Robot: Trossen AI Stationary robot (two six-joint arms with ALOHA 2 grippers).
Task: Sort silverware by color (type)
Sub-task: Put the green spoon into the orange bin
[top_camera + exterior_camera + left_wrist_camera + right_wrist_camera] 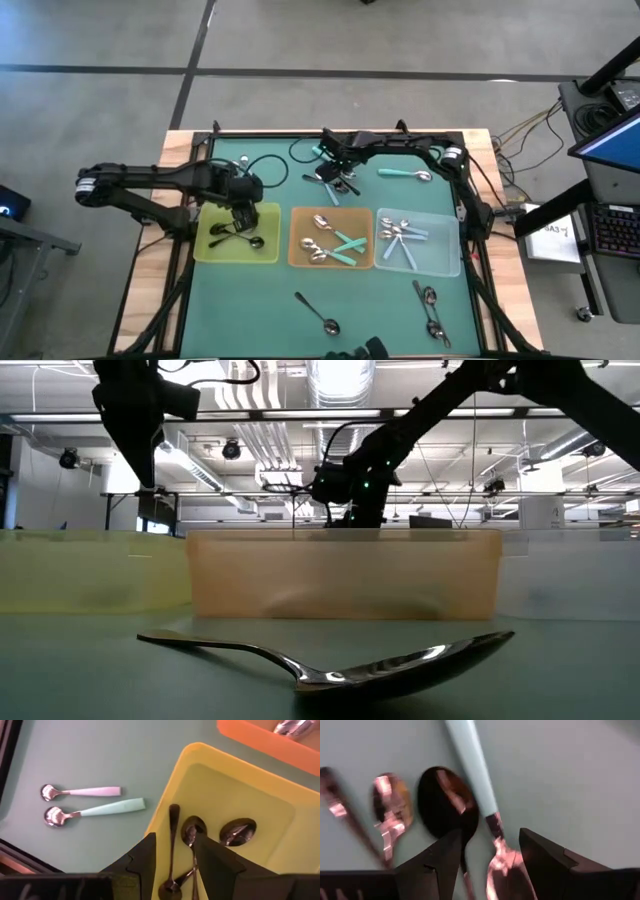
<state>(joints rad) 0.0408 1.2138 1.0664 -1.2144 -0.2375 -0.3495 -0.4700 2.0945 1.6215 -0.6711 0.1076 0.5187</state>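
Black-handled spoons (172, 832) lie lengthwise in the yellow tray (265, 215), under the empty, open left gripper (174, 865). The right gripper (487, 852), fingers apart and holding nothing, hangs over blurry spoons (335, 178) at the table's far side (270, 150).

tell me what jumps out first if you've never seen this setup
Three trays in a row mid-table: a yellow tray, an orange tray and a clear tray, each with spoons in it. The left gripper hangs open over the yellow one, while the right gripper is open above a heap of loose spoons at the far edge.
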